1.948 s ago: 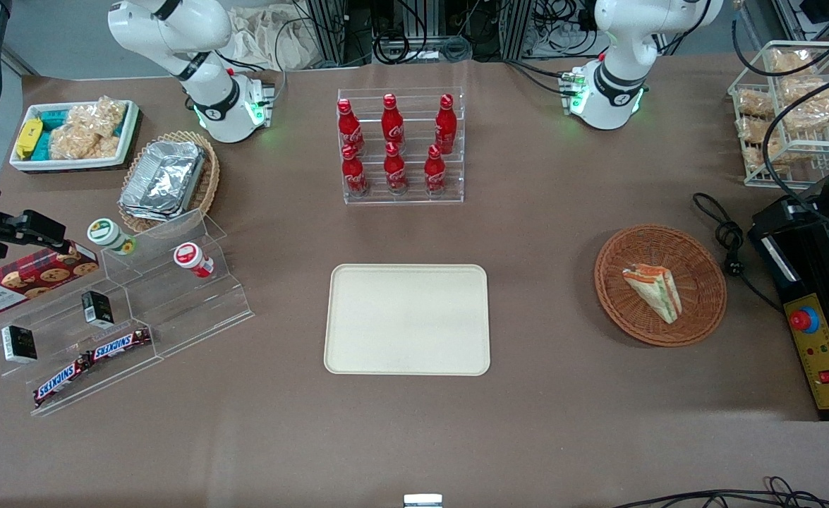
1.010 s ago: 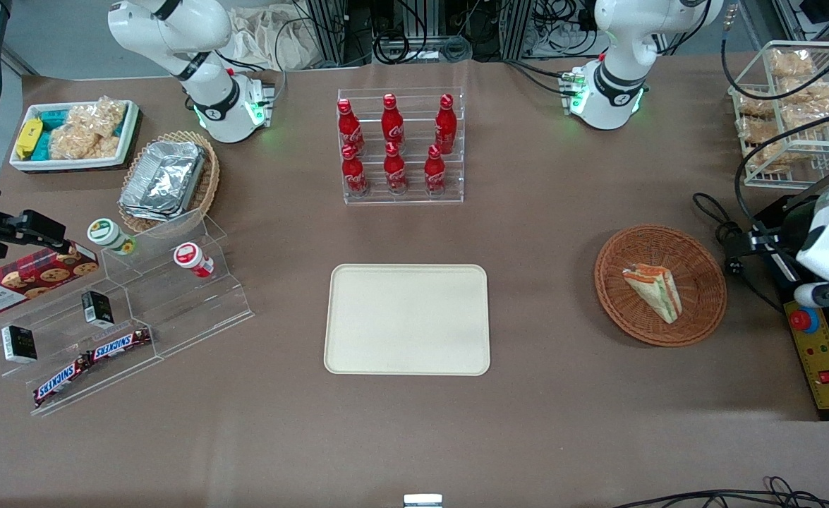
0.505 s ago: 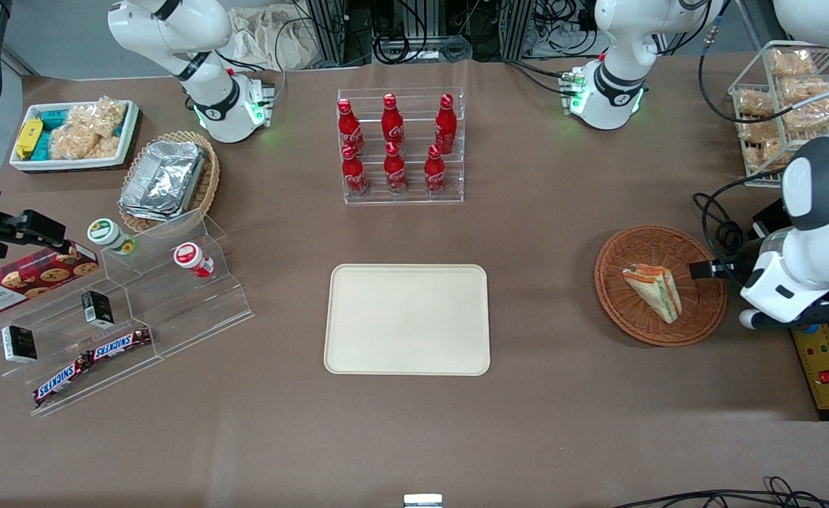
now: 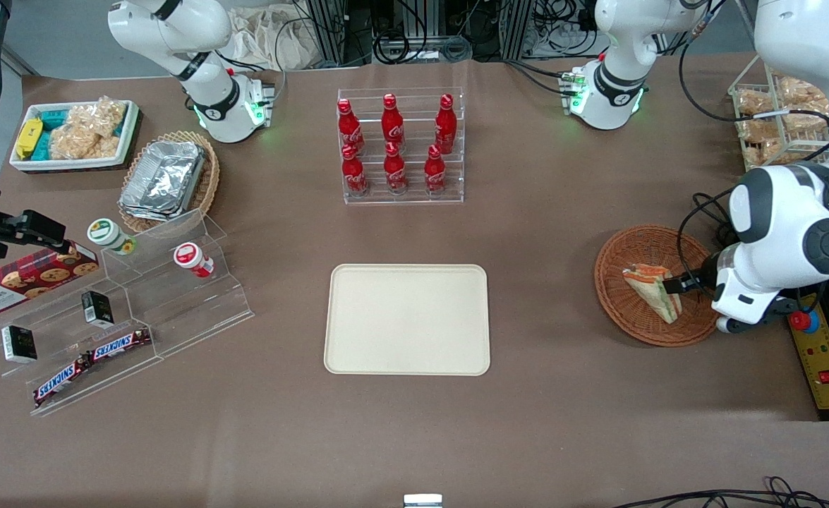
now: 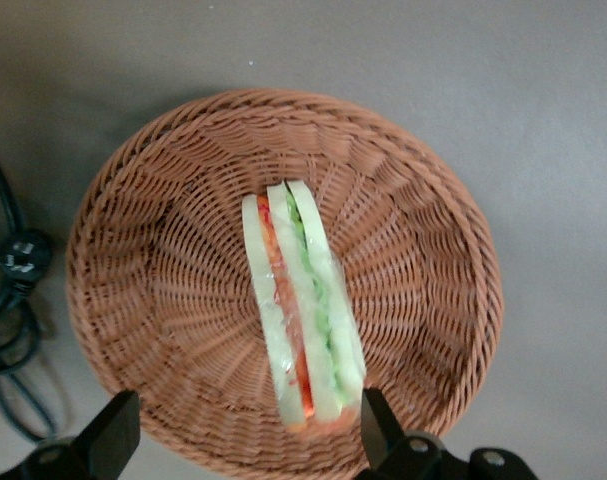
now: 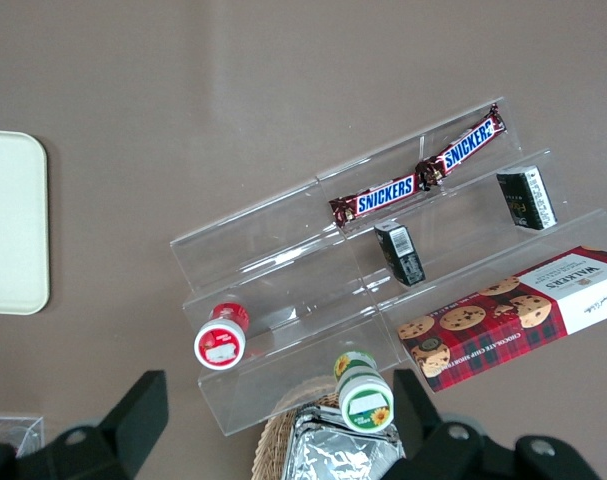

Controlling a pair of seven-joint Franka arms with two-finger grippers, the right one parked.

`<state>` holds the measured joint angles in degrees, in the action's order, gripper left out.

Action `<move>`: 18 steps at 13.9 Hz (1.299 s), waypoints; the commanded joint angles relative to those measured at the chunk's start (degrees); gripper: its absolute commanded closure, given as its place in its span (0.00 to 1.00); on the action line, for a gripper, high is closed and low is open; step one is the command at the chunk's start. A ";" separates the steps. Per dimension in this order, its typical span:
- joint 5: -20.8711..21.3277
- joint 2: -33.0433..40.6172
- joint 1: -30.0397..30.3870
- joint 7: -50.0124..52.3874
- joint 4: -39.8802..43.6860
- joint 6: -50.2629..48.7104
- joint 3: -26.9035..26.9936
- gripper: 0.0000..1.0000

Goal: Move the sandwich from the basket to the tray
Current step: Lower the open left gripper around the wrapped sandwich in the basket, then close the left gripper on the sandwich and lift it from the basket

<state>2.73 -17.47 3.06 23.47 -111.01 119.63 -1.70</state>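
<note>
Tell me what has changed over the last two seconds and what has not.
The working arm swung in from its end of the table and brought its pincer over the basket, fingers open, one at the sandwich. Nothing has been gripped. The sandwich lies where it was in the basket, and the tray has not moved.

Sandwich (image 5: 301, 320): pale bread, orange-red and green filling stripes. Basket (image 4: 626, 310) reddish-brown wicker weave. Tray (image 4: 407, 319) plain cream. Desk (image 4: 541, 233) matte brown. Hand (image 5: 245, 440) over the basket, black fingers (image 5: 375, 428) spread apart (arm shell white). Six bottles (image 4: 394, 144) red.
</note>
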 commanded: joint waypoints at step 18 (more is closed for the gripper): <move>-1.76 1.83 -0.60 7.21 18.49 -21.92 -2.69 1.00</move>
<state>1.93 -16.01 2.59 32.14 -102.35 108.09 -3.52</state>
